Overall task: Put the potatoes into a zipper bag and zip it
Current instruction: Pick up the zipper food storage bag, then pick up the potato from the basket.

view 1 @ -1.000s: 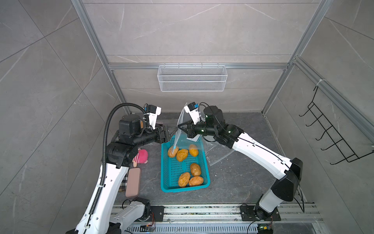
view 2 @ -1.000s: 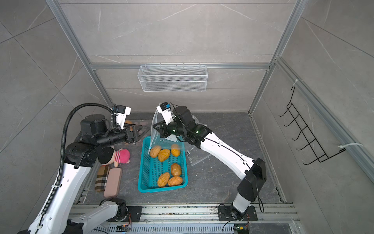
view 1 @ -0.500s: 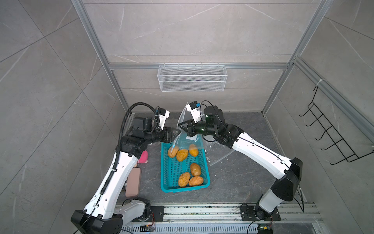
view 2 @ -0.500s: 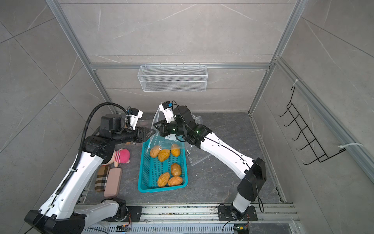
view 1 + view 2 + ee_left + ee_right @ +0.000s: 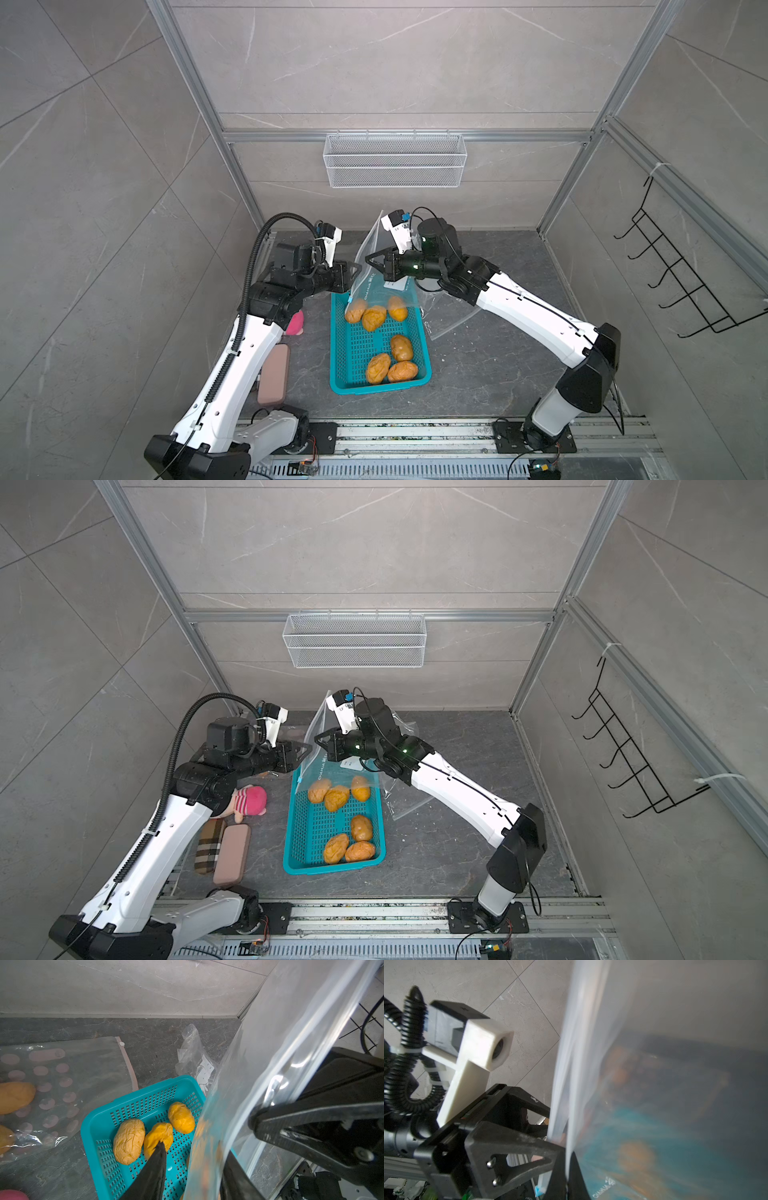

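Grey marble-look tile walls (image 5: 374, 62) all round, alu frame posts (image 5: 196, 83) at corners. Dark grey stone floor (image 5: 478, 374). White wire basket (image 5: 395, 160) on back wall, black hook rack (image 5: 681, 259) on rt wall. Light's soft & even.

Top pair: from high at the front we look down toward the back wall (image 5: 395, 83) — both top views share the whole cell, blue basket (image 5: 380, 387) included.
Left wrist: we sit close behind the left gripper (image 5: 194, 1148), looking onto basket and zipper bag (image 5: 280, 1032).
Right wrist: closer yet — we face the left arm's camera (image 5: 485, 1049) past the bag.
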Controlling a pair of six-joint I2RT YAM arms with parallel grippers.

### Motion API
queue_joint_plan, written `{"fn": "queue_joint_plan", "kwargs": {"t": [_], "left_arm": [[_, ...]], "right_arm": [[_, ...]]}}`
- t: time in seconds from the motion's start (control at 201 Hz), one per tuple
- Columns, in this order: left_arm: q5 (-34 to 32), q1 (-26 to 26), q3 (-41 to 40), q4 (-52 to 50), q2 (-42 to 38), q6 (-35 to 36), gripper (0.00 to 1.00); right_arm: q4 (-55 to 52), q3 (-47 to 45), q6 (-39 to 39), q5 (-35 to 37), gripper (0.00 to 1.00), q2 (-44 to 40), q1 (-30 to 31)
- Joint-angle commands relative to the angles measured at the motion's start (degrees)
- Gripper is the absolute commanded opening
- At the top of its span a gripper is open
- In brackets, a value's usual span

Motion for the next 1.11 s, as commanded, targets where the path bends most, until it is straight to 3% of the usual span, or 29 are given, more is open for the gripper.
{"fn": "queue_joint_plan", "kwargs": {"t": [0.0, 0.189, 0.358, 0.438, 0.577, 0.647, 0.871, 1.006, 1.105], "left_arm": [[3.0, -0.1, -0.9, 5.2, -0.4, -0.7, 0.40], [3.3, -0.1, -2.1, 6.8, -1.0, -1.0, 0.35], [3.2, -0.1, -2.0, 6.7, -1.4, -1.5, 0.05], [1.0, -0.2, -1.8, 6.2, -2.3, -1.6, 0.00], [-8.3, -0.2, 1.9, 0.7, -3.2, -0.6, 0.00], [-14.0, -0.1, 4.9, -2.9, -3.8, 0.5, 0.00], [-37.9, -0.2, 16.2, -13.2, -6.0, 7.3, 0.00], [-55.3, -0.2, 20.0, -16.0, -7.0, 12.9, 0.00], [-61.9, -0.5, 18.9, -15.3, -8.1, 15.2, 0.00]], "right_arm": [[-0.6, -0.3, 0.5, -1.6, 0.00, 0.4, 0.7], [-0.9, -0.4, 0.0, -2.6, 0.00, 0.4, 0.7], [-1.7, 0.3, -0.1, -3.3, 0.00, 0.5, 0.7], [-2.3, 0.7, -0.4, -2.9, 0.01, 0.1, 0.8], [-4.5, 1.9, -3.7, -1.7, 0.45, -1.8, 0.6], [-4.0, 0.7, -5.8, 0.1, 0.58, -4.4, 0.7], [0.8, -7.9, -11.3, 8.8, 0.73, -14.5, 0.6], [1.5, -11.8, -12.4, 11.0, 0.74, -17.5, 0.5], [0.9, -13.3, -12.8, 11.2, 0.74, -17.7, 0.4]]}}
